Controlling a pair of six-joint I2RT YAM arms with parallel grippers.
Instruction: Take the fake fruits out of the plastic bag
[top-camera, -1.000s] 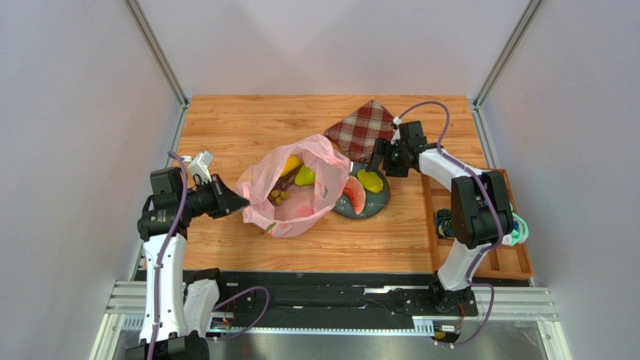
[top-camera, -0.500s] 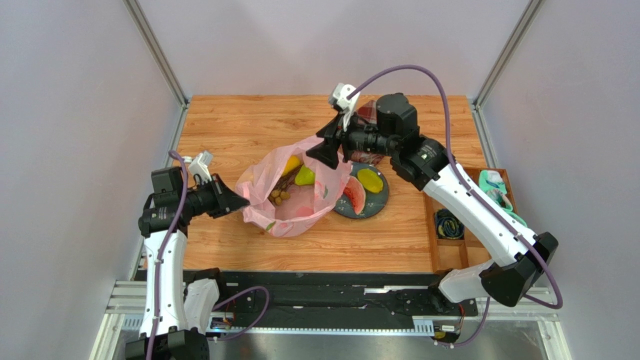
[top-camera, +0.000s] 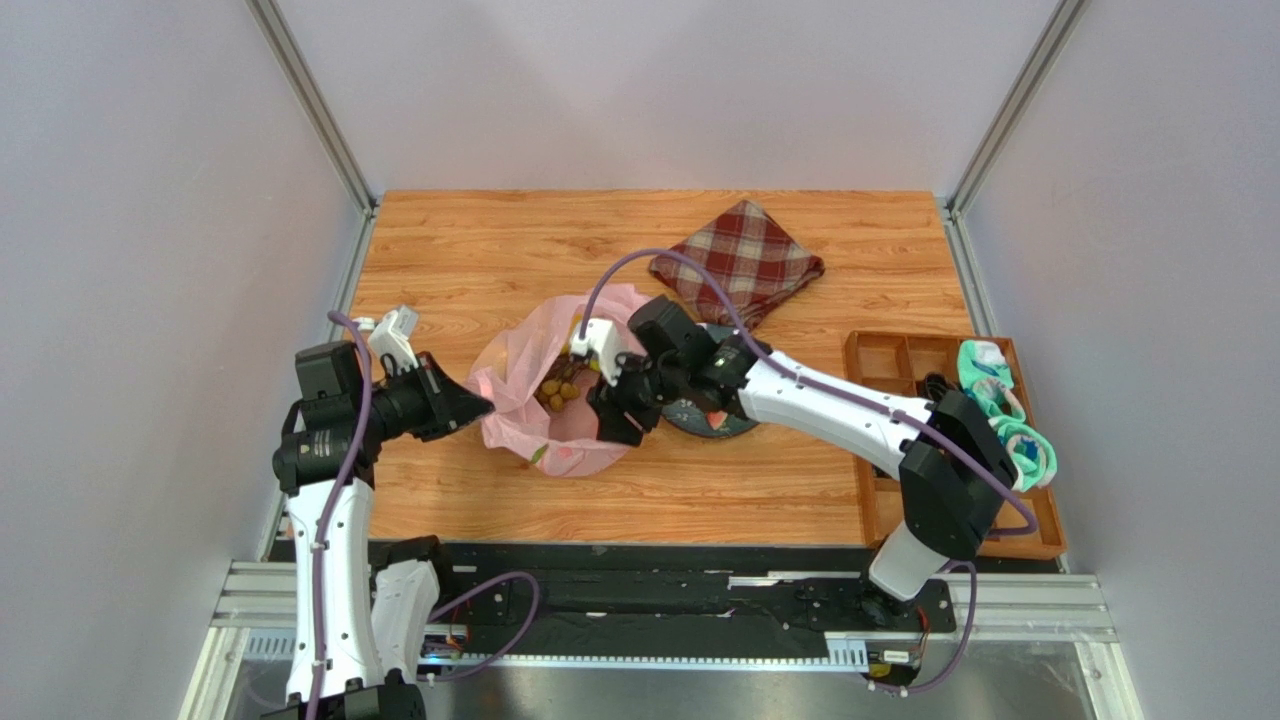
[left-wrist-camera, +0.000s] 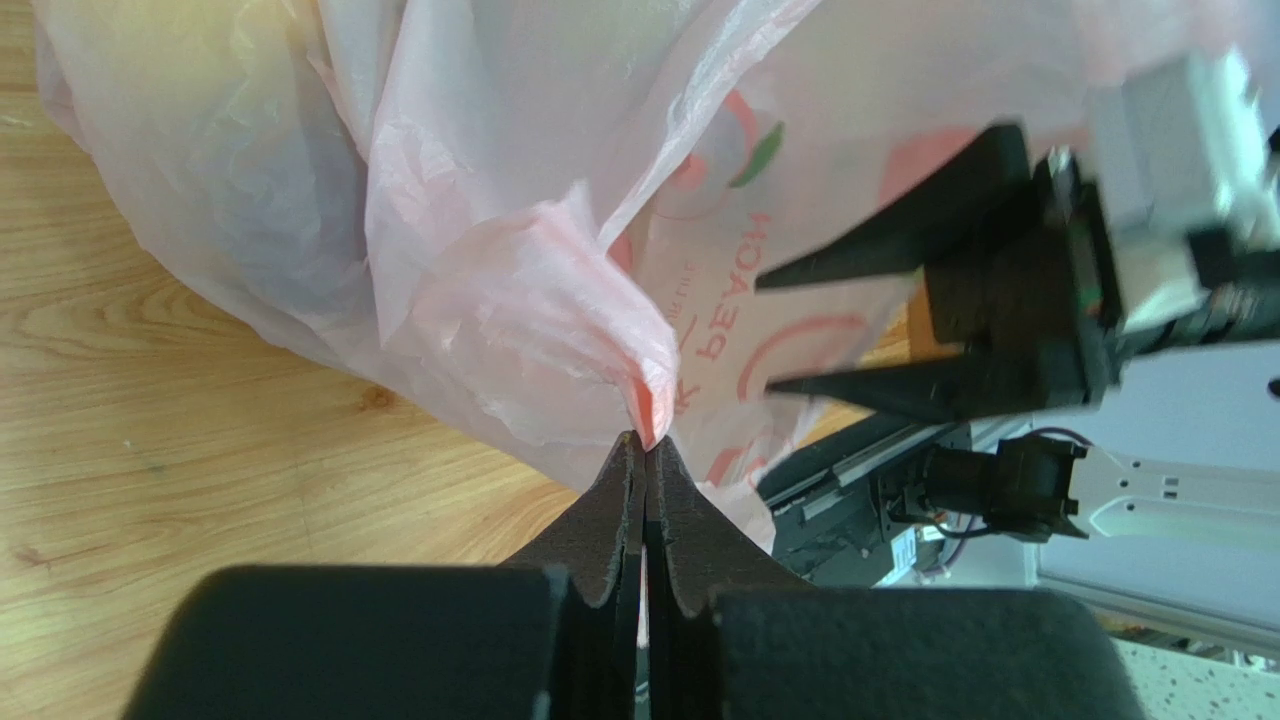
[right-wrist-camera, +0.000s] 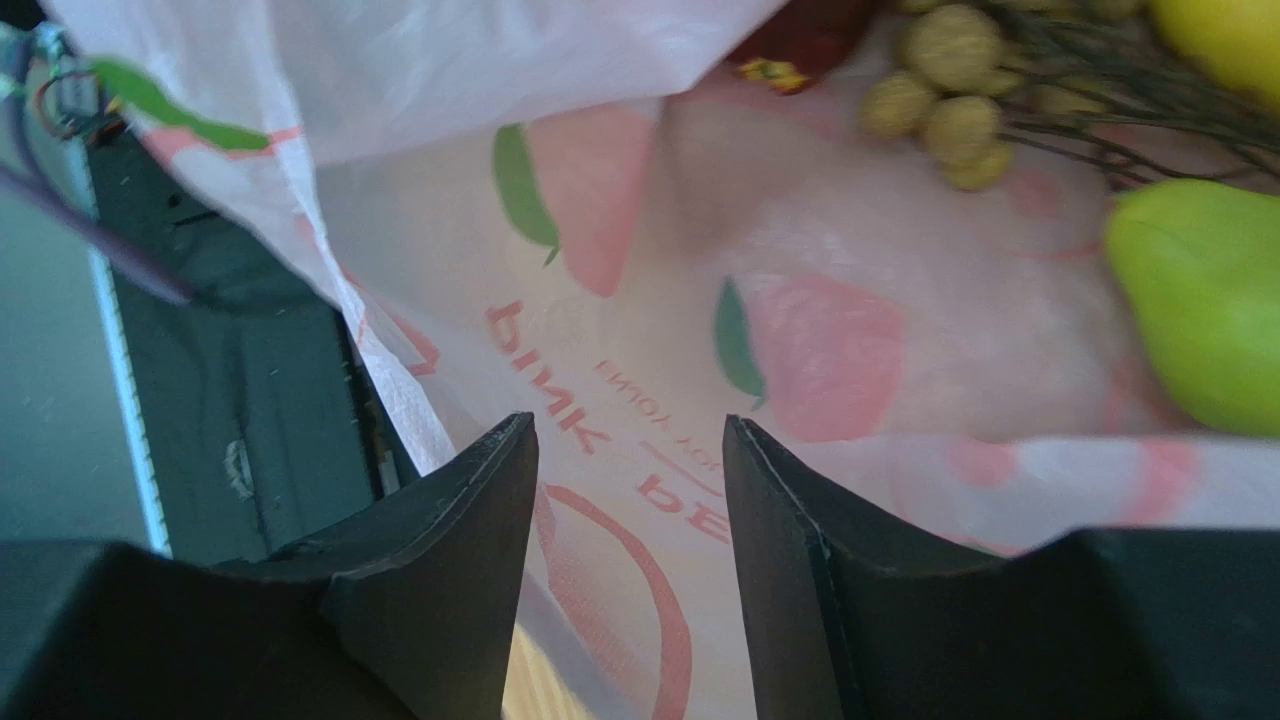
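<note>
Plastic bag (top-camera: 559, 393), thin slack film, lies mid table (top-camera: 451, 240). Left end effector (left-wrist-camera: 646, 450) is pinched shut on its nine-o'clock rim. Right end effector (right-wrist-camera: 628, 435), jaws half apart and empty, hovers at the mouth. Green pear (right-wrist-camera: 1202, 300) inside is judged light, rigid and slippery; grip across its belly.

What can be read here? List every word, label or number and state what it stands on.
"PINK": red print on the plastic bag, upside down in the right wrist view.
"PE": the next word there, the rest cut off.
"PEACH": same bag, lying sideways in the left wrist view.
"ENJOY": starts a small line on the bag; the rest is too blurred to read.
Top view: the bag's print is too small to read, and no other text shows.
</note>
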